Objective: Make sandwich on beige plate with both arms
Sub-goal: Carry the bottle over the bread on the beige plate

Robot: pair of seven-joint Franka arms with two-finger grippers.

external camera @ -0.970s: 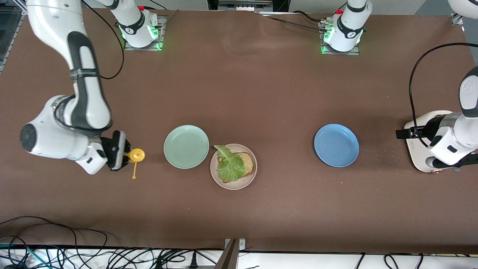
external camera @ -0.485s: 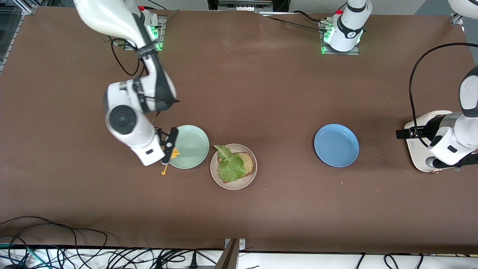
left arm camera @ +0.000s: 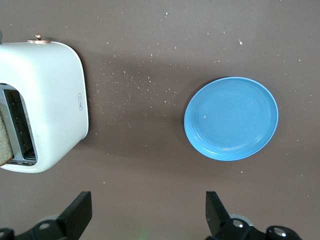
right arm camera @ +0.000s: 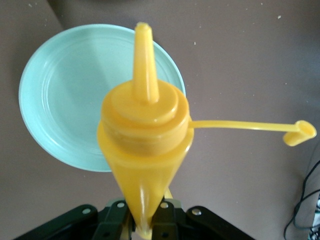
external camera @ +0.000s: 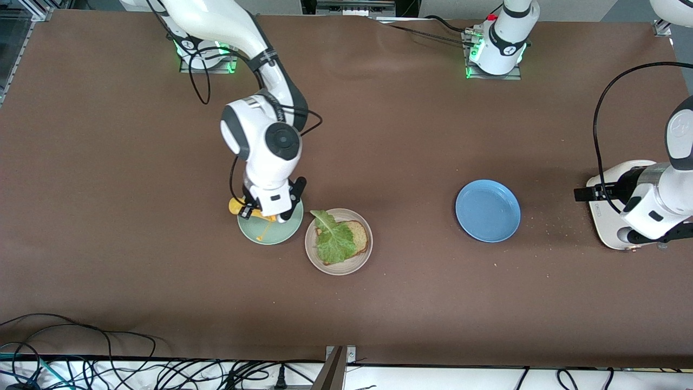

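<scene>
My right gripper is clamped on a yellow squeeze bottle, its nozzle out and its cap dangling on a thin strap, and I hold it in the air over the mint-green plate. That plate has nothing lying in it. Just beside it, a little nearer the front camera, sits the beige plate; the two rims almost touch. In the beige plate lies one slice of brown bread with a ruffled lettuce leaf spread over it, the leaf's tip reaching the rim; there is no top slice on it.

The blue plate stands bare, well apart, toward my left arm's end of the table. Past it, at that end, the white toaster sits with a slice of bread showing in one slot, and crumbs dot the cloth between toaster and blue plate.

My left gripper waits over the toaster's end of the table with its fingers spread wide and nothing between them.

The brown tabletop lies open between the beige and blue plates, and between the plates and the arm bases
</scene>
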